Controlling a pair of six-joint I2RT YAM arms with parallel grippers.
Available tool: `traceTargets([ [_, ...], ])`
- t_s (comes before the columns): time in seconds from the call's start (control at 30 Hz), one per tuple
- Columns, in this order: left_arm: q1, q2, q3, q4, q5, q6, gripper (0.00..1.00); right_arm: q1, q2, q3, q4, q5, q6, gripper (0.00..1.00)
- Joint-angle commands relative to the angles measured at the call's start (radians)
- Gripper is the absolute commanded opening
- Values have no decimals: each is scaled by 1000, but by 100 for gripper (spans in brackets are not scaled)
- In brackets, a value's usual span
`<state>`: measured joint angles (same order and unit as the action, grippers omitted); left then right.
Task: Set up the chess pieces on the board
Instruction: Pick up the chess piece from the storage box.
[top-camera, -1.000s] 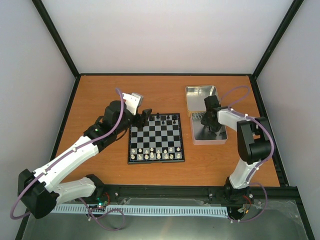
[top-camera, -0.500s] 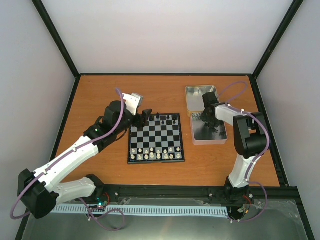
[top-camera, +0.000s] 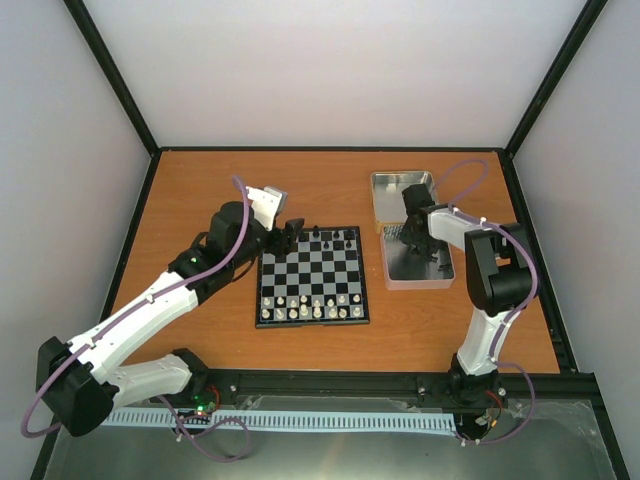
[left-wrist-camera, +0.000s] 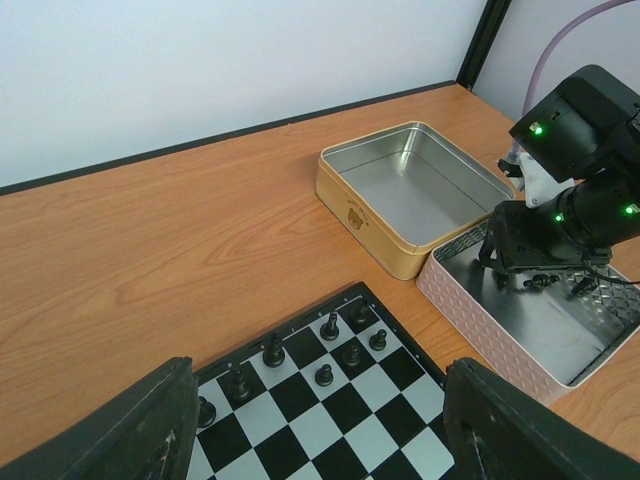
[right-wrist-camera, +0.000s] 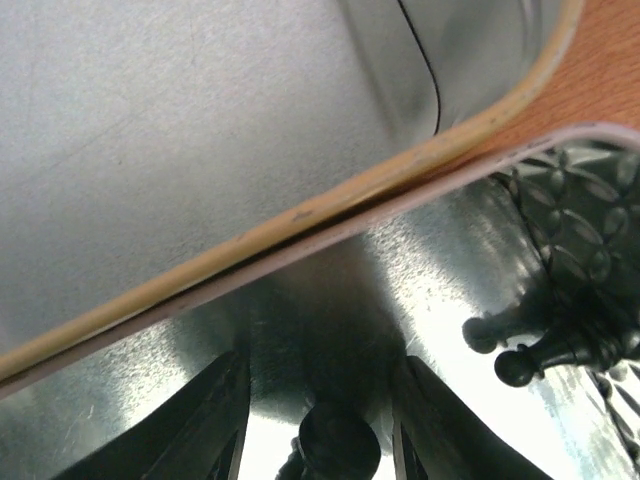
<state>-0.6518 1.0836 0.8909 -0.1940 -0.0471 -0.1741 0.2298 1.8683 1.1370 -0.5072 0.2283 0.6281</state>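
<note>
In the right wrist view, one black chess piece (right-wrist-camera: 338, 442) sits on the shiny floor of the pink tin (right-wrist-camera: 120, 400), right between the fingers of the right gripper (right-wrist-camera: 320, 420). We see those jaws spread, with a gap on either side of the piece's round head. Two more pawn-like shapes (right-wrist-camera: 545, 360) lie off to the right of the jaws, though one may be a reflection in the metal. The left gripper (left-wrist-camera: 315, 425) hovers with its jaws wide apart over the far edge of the board (left-wrist-camera: 410, 400), toward its left corner, gripping nothing. Compared with the overhead picture of a second ago, the right gripper has shifted toward the far left corner of the pink tin, close to the gold tin (left-wrist-camera: 410, 190), while the left arm and the board look unchanged. We count one board, two tins, and eight black chess pieces (left-wrist-camera: 273, 350) standing on the far two rows in the left wrist view. The white pieces (top-camera: 310, 305) stand on the near rows, too small for us to count.
</note>
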Motion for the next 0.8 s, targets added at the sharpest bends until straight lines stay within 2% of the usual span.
traceTargets([
  [0.0, -2, -2, 4, 34, 8, -10, 67, 35, 45, -14, -91, 17, 31, 41],
  [0.1, -2, -5, 3, 34, 6, -10, 68, 40, 39, -32, -88, 25, 72, 36],
  [0.33, -2, -7, 2, 34, 8, -11, 68, 67, 43, -21, -88, 16, 108, 35],
  [0.53, -2, -5, 2, 34, 8, -11, 68, 67, 42, -24, -62, 32, 101, 17],
  [0.67, -2, -2, 3, 40, 14, -9, 69, 67, -30, -60, 15, 16, 85, 16],
  [0.77, -2, -9, -6, 58, 22, -10, 76, 67, -123, -94, 74, -26, 80, 16],
])
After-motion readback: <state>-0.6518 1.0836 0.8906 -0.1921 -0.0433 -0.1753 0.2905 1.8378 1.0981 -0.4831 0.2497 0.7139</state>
